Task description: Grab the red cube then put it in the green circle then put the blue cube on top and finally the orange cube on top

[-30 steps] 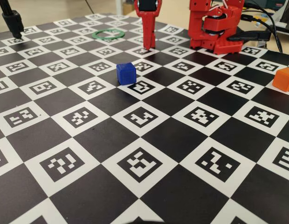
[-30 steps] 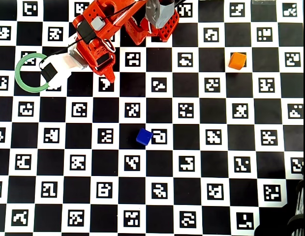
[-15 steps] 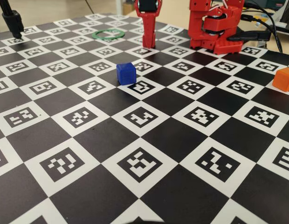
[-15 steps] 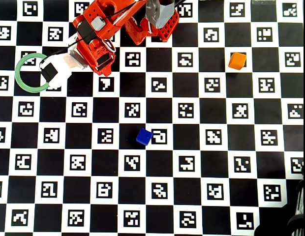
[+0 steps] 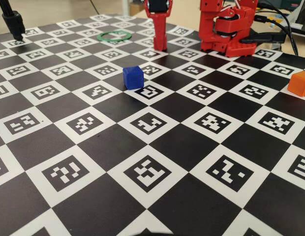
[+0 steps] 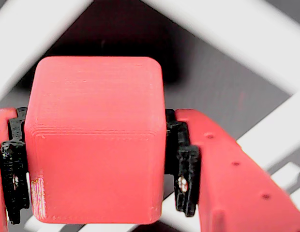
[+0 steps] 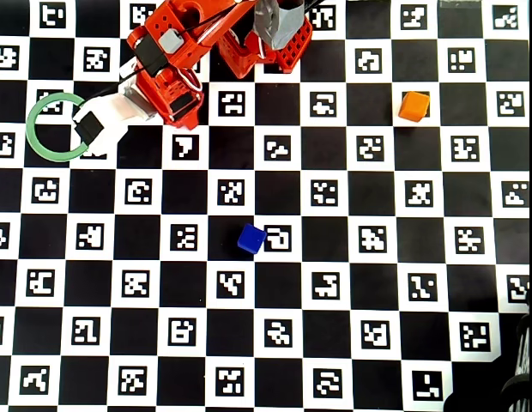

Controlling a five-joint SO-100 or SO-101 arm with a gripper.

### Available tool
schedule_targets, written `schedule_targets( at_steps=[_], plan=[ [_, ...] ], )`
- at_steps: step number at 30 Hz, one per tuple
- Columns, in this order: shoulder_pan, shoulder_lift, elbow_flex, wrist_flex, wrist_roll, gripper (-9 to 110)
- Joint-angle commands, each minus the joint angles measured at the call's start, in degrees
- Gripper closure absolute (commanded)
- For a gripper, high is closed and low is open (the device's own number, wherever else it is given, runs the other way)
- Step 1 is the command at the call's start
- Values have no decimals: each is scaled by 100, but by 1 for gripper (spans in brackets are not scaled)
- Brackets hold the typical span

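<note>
Fingers (image 6: 169,159) now lower at the board, clamping red cube (image 6: 94,140)

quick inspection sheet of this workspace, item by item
surface: checkerboard mat with printed marker squares, flat.
job's things: red cube held between the end effector's pads in the wrist view; green circle empty; blue cube mid-mat, alone; orange cube in the upper right part of the overhead view, alone.
clutter: nothing seen.
grippers: end effector shut on the red cube, next to the green circle in the overhead view.
cables: black leads behind the arm base.
surroundings: black stand at the far left corner in the fixed view.
</note>
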Motion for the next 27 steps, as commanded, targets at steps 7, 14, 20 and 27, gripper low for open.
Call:
schedule_targets(
  at_steps=[7, 14, 20, 27],
  plan=[
    [-343, 88, -2083, 1134, 650, 91],
    [-132, -492, -3208, 1371, 1107, 91],
    [272, -1266, -4395, 1617, 1389, 91],
    [888, -2030, -5484, 1740, 1670, 91]
  ],
)
